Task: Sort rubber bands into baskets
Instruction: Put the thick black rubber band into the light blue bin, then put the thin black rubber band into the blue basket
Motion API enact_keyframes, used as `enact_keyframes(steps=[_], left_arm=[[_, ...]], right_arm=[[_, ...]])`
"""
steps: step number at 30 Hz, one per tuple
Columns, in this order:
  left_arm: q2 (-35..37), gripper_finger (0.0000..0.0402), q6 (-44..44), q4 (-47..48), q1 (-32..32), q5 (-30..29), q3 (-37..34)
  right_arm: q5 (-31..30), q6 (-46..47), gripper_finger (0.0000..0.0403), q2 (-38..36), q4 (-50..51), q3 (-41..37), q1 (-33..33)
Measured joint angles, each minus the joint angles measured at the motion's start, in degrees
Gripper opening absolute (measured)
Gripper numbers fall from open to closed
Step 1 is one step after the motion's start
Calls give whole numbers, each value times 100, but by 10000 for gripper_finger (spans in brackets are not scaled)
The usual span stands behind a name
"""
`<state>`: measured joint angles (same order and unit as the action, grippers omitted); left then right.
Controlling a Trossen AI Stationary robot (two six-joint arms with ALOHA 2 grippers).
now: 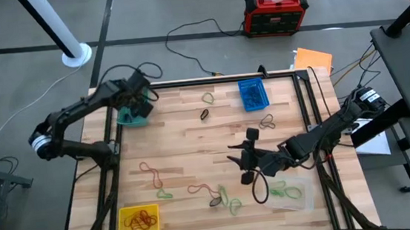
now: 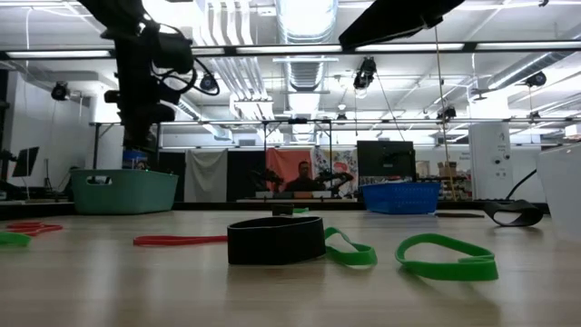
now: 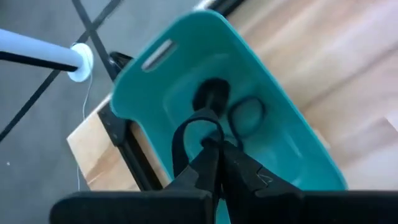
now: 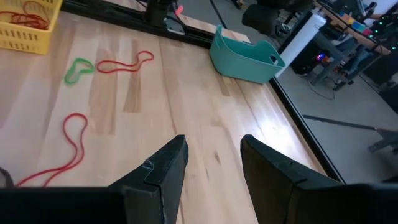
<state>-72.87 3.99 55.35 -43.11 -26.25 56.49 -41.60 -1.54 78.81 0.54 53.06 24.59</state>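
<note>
My left pincer [image 3: 214,149] is clamped on 1 black rubber band [image 3: 194,134], hanging directly above the teal basket [image 3: 273,118] at the counter's [image 1: 191,131] far left corner, while my right pincer [image 4: 211,158] waits open mid-counter.

— What lies beyond the wooden table [image 1: 193,146]?

— On the grey floor past its far edge, a red-and-black box [image 1: 276,12] with black cables [image 1: 191,38] trailing from it towards the table.

— Anything close to the far right corner?

— A flat orange paper sheet [image 1: 313,59], just off the table there.

— And on the left?

— A white pole [image 1: 52,24] slanting up from a round white base [image 1: 77,56] on the floor.

— What shows in the room behind?

— A person [image 2: 302,179] sits far back, with dark monitors [image 2: 385,160] to the right and ceiling lights overhead.
</note>
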Motion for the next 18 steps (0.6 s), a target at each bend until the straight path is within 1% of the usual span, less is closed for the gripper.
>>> enact_keyframes(steps=[5,10,13,18], left_arm=[[-140,10,-152,-267,-360,-90,7],[-309,47,-292,-334,-415,-88,7],[-392,73,-350,-365,-417,-201,7],[-371,105,-350,-379,-391,-194,7]], right_arm=[[0,0,146,0,0,0,-83],[0,0,146,0,1,0,-181],[0,2,146,0,0,0,-236],[0,2,146,0,2,0,-279]])
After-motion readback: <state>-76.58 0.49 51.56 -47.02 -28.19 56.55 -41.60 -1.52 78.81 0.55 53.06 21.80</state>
